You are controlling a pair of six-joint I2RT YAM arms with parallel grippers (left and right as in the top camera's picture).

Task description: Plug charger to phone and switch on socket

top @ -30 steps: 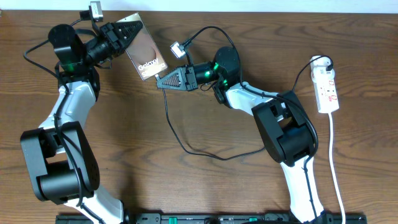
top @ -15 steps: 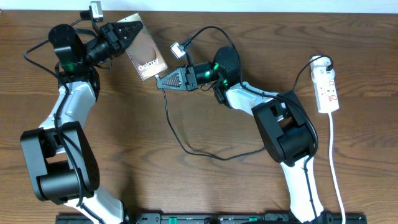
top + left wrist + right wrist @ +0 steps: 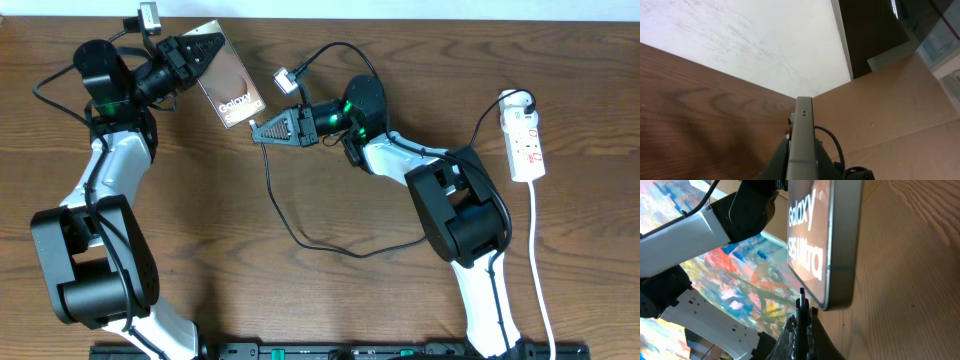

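The brown phone [image 3: 230,87] with white "Galaxy" lettering is held off the table by my left gripper [image 3: 205,52], which is shut on its far end. In the left wrist view its edge [image 3: 803,135] shows between the fingers. My right gripper [image 3: 262,131] is shut on the charger's plug tip [image 3: 802,301], just short of the phone's bottom edge [image 3: 840,287]. The thin black charger cable [image 3: 300,236] loops across the table to the white adapter [image 3: 514,100], plugged in the white socket strip [image 3: 526,146] at the right.
The socket's white lead [image 3: 541,270] runs down toward the table's front edge. A small camera [image 3: 287,77] on a cable sits above the right gripper. The table's far edge and a white wall [image 3: 740,40] lie behind the phone.
The left gripper has shifted the phone slightly to the left, away from the plug tip. The right arm has not moved.
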